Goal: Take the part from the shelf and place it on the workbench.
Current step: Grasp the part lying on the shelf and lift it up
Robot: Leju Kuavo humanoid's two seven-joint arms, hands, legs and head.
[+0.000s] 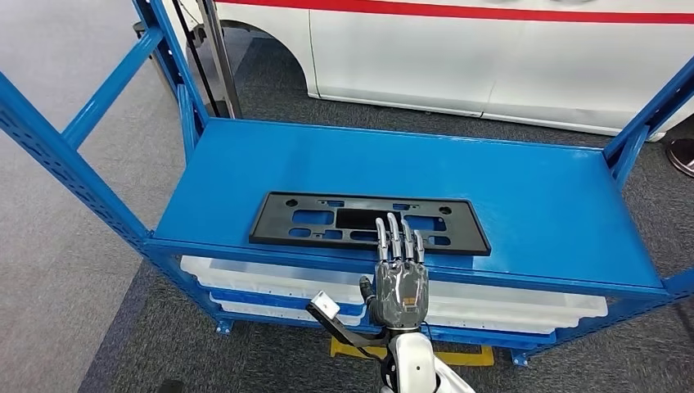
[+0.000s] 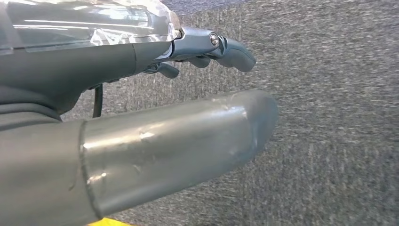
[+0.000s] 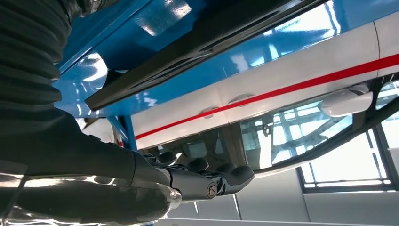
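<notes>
Head view, right hand (image 1: 398, 286) spread empty above black part (image 1: 368, 222), blue shelf (image 1: 532, 196), white vehicle (image 1: 491, 57) behind

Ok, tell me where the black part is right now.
In the head view the black part lies flat near the front edge of the blue shelf, just beyond the right hand.
</notes>
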